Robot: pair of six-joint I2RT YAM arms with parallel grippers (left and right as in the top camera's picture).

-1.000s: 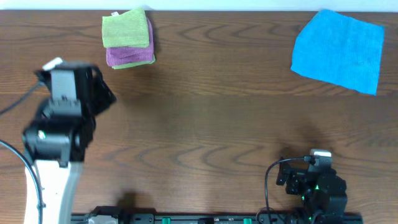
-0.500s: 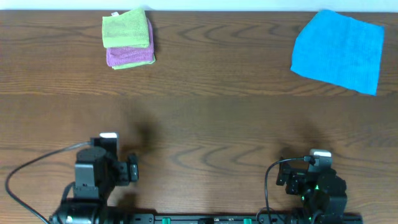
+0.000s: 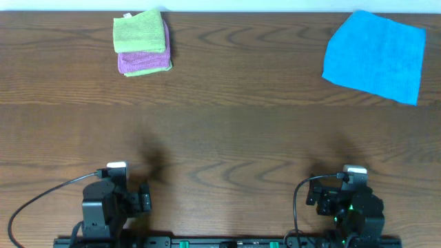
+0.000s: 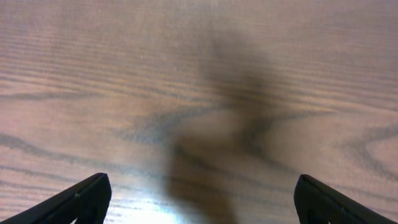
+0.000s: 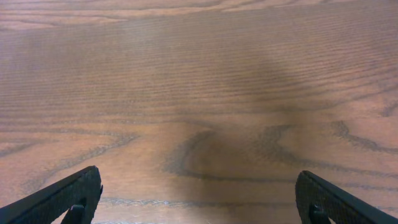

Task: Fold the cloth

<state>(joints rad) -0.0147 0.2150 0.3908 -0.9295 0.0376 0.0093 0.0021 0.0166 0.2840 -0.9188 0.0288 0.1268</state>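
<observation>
Cloth [image 3: 140, 32]: likely soft, light, limp; best pinched at corner by tag [image 3: 126, 16]. Left tool [image 4: 200, 198] and right tool [image 5: 199, 193] wide, empty.

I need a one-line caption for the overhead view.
Lime cloth folded atop a purple cloth, blue cloth spread flat, left arm and right arm parked at the near edge.

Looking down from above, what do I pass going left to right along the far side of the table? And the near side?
Far side: lime cloth, lying on a purple cloth → blue cloth. Near side: left gripper → right gripper.
</observation>
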